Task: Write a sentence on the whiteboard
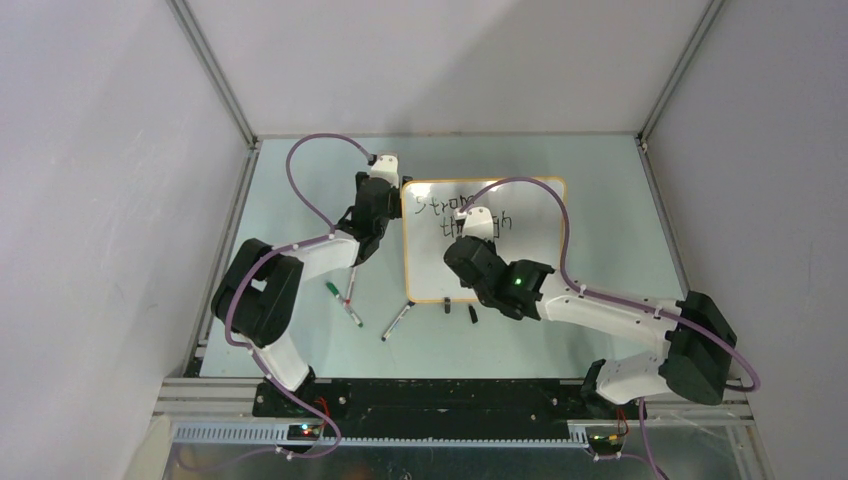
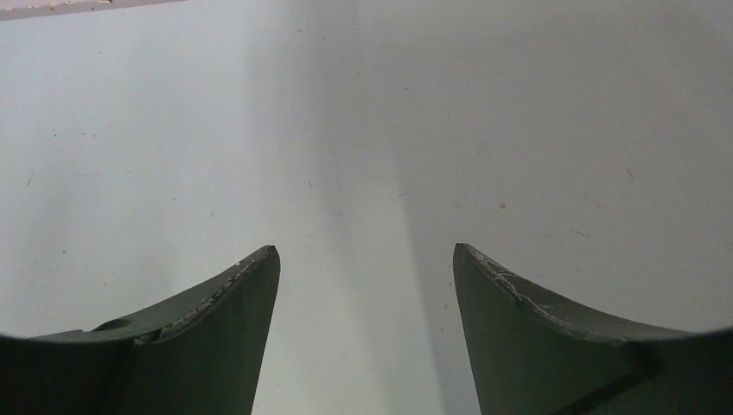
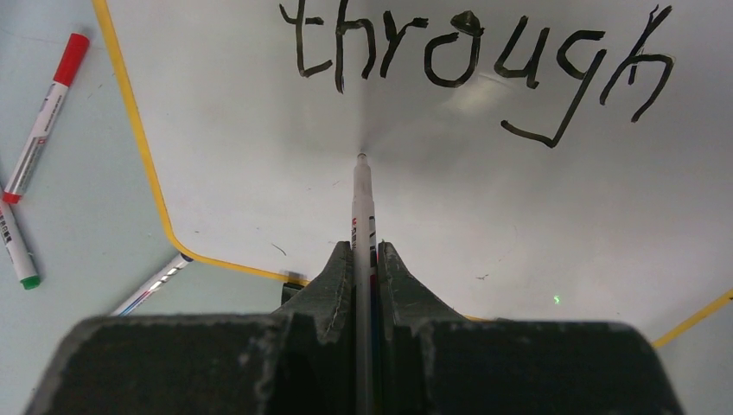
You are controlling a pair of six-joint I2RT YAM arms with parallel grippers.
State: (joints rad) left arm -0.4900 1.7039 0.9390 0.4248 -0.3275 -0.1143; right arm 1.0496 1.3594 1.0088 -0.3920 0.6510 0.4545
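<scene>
Overhead, the right arm point(image 1: 610, 312) hides part of the sentence point(image 1: 437, 206) on the whiteboard point(image 1: 520, 270), which lies on the table point(image 1: 610, 220); the wrist view reads "through". The right tool point(image 3: 364, 251) is clamped on a marker point(image 3: 361, 194), its label too small to read. The left tool point(image 2: 366, 251) is spread apart over the table.

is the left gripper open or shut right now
Open: the left gripper has its fingers wide apart, with only bare table between them and nothing held.
</scene>
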